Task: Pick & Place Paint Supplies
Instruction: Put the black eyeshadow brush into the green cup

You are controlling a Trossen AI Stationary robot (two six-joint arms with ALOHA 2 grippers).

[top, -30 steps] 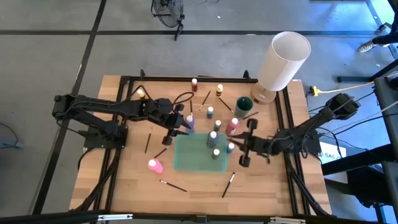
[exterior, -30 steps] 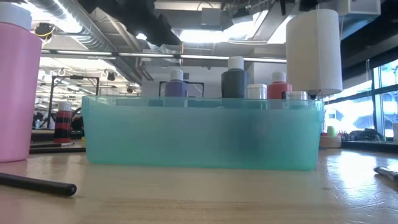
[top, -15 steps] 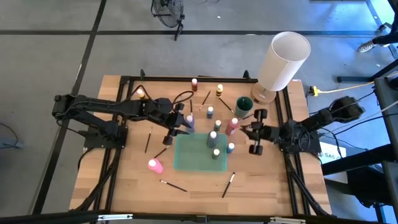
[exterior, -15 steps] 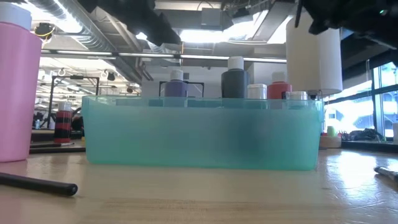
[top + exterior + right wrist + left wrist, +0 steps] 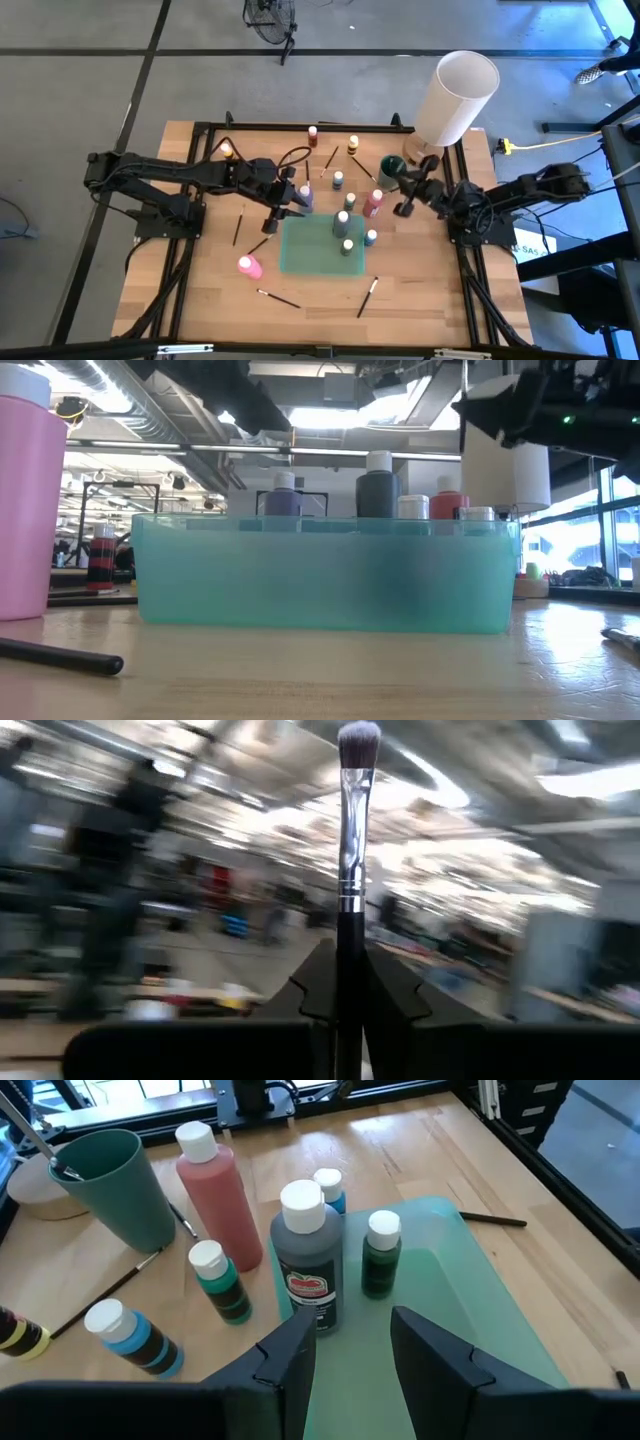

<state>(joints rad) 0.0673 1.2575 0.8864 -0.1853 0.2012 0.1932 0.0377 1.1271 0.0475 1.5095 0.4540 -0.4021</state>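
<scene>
My right gripper (image 5: 408, 187) hovers at the table's right, next to the dark green cup (image 5: 390, 170), shut on a thin dark-handled brush (image 5: 348, 840) with a silver collar and a pale tuft. My left gripper (image 5: 350, 1370) is open at the far-left corner of the teal tray (image 5: 312, 250), with nothing between its fingers. A dark grey bottle (image 5: 305, 1255) and a green bottle (image 5: 380, 1255) stand upright in the tray. A purple bottle (image 5: 305, 195) stands just beyond the left gripper. My right gripper pinches the brush's dark handle (image 5: 347, 965) between its two fingers. The brush runs along the fingers, and its tuft end (image 5: 358, 740) sticks out past the fingertips. The fingers come from the table's right and slant upward. The brush is clear of the table.
More bottles stand beyond the tray: red (image 5: 215, 1195), teal (image 5: 220, 1280), blue (image 5: 130, 1335). A pink bottle (image 5: 248, 266) stands near the tray's left. Loose brushes (image 5: 278, 297) (image 5: 367, 297) lie near the front edge. A large white cylinder (image 5: 455, 95) stands at the far right.
My right gripper has swung from beside the tray's right end toward the table's far edge, up to the dark green cup, and has tipped its fingers upward. It has come into the low view at the upper right. The left gripper has kept still.
</scene>
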